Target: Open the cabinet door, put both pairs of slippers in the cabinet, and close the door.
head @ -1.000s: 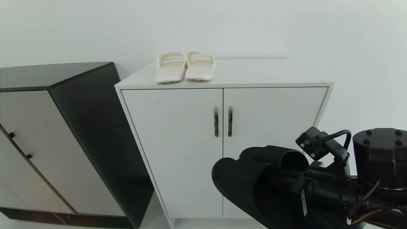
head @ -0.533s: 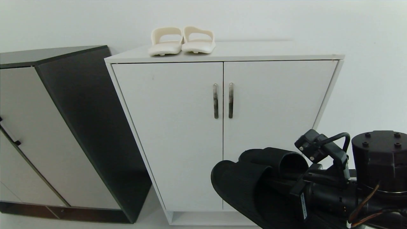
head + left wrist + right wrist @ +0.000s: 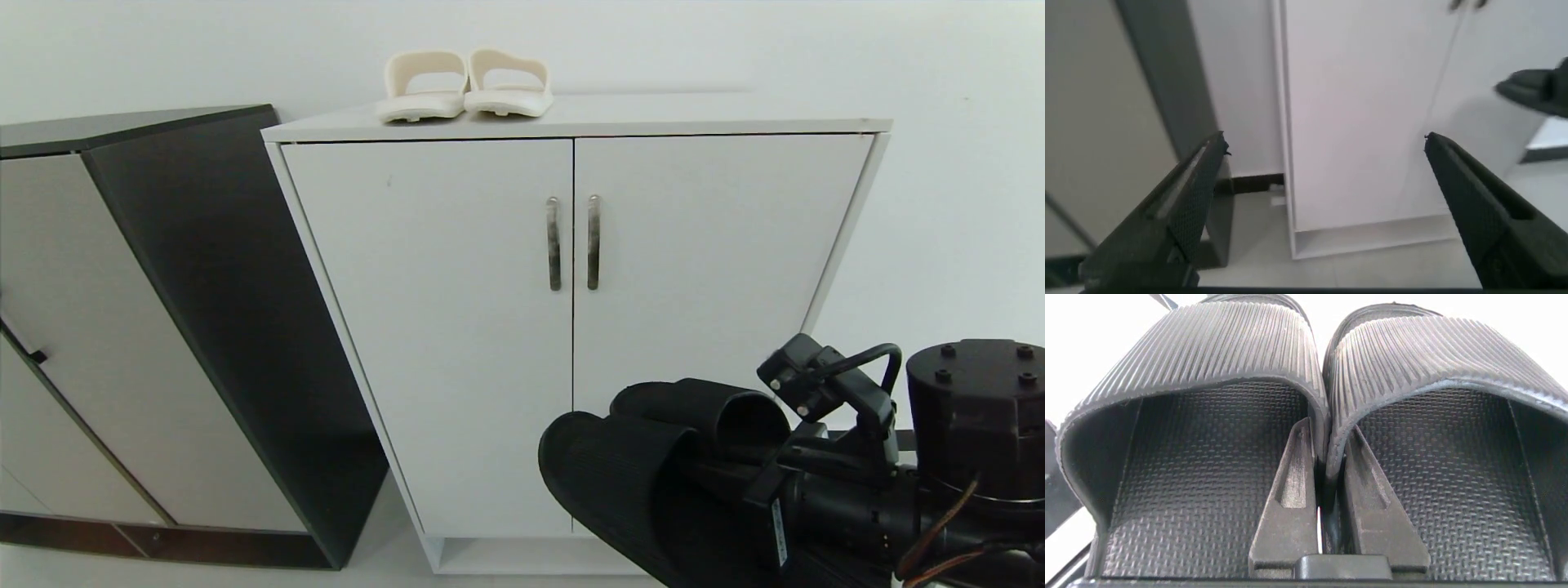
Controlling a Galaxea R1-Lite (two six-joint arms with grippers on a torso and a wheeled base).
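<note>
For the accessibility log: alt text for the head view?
Right gripper holds a black pair of slippers in front of a white cabinet with both doors shut. A cream pair sits on top; a dark cabinet stands beside it.

The cabinet (image 3: 441,343) is plain white, its handles (image 3: 554,243) dull silver smudged dark; the cream slippers (image 3: 433,104) are unpatterned; the black slippers (image 3: 629,474) have finely ribbed straps (image 3: 1233,351) and pebble-dimpled footbeds (image 3: 1200,482); the neighbouring cabinet (image 3: 220,310) has black sides and a grey front; the wall (image 3: 816,41) is white.
</note>
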